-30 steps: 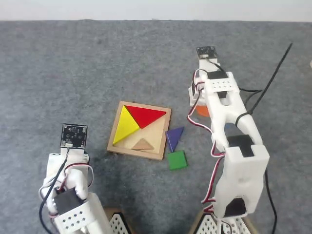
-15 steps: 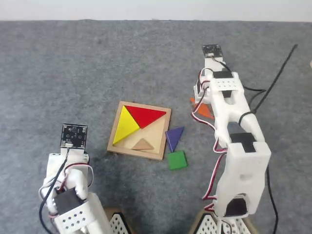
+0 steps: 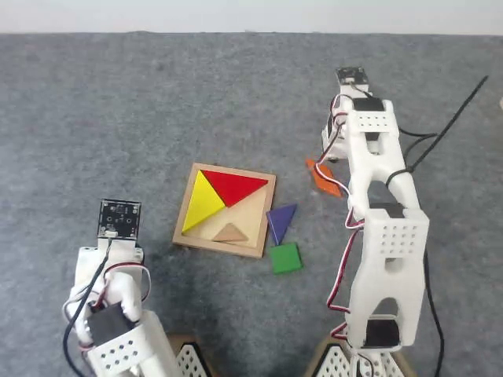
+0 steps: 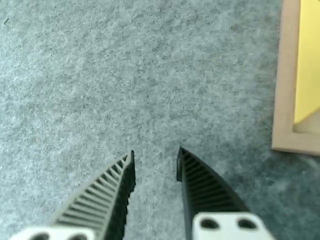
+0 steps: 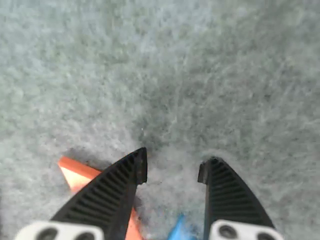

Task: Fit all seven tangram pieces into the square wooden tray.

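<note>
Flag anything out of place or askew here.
Nothing damaged. The tray sits slightly askew. The purple triangle, green square and orange piece lie loose outside it, and a blue piece peeks between the right gripper fingers.

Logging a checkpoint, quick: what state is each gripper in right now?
Left gripper: open, holding nothing.
Right gripper: open, holding nothing, by the orange piece.

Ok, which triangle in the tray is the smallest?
The brown triangle, lying by the edge of the tray nearest the arms; the yellow triangle and red triangle are both much larger.
</note>
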Controlling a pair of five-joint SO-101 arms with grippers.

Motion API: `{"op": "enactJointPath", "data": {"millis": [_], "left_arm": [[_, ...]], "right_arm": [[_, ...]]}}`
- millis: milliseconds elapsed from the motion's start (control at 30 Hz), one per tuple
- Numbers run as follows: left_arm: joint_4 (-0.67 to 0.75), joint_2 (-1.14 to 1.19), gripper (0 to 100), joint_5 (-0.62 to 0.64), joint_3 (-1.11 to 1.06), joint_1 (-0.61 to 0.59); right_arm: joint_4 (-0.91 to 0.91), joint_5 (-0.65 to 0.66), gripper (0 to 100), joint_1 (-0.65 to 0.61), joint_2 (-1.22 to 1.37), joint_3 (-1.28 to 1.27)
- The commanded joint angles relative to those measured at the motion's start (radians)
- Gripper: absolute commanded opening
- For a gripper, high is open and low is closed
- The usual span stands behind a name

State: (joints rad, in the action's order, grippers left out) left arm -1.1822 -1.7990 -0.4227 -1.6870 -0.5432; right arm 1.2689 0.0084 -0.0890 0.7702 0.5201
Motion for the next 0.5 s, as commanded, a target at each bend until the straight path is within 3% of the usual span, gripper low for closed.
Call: {"op": "enactJointPath", "data": {"millis": [0, 133, 267, 467], "left_arm": [[0.017, -0.011, 13, -0.008, 0.004, 0.002], [0.017, -0.011, 13, -0.008, 0.004, 0.002], [0.017, -0.011, 13, -0.008, 0.004, 0.002], [0.017, -0.011, 13, -0.008, 0.004, 0.002]], "right_arm": [[0.05, -0.02, 18.7, -0.001, -0.09, 0.069], [0.12, 0.023, 18.7, -0.099, -0.177, -0.028], [0.03, 0.04, 18.7, -0.168, -0.237, -0.209], [-0.033, 0.046, 18.7, -0.124, -0.271, -0.35]]}}
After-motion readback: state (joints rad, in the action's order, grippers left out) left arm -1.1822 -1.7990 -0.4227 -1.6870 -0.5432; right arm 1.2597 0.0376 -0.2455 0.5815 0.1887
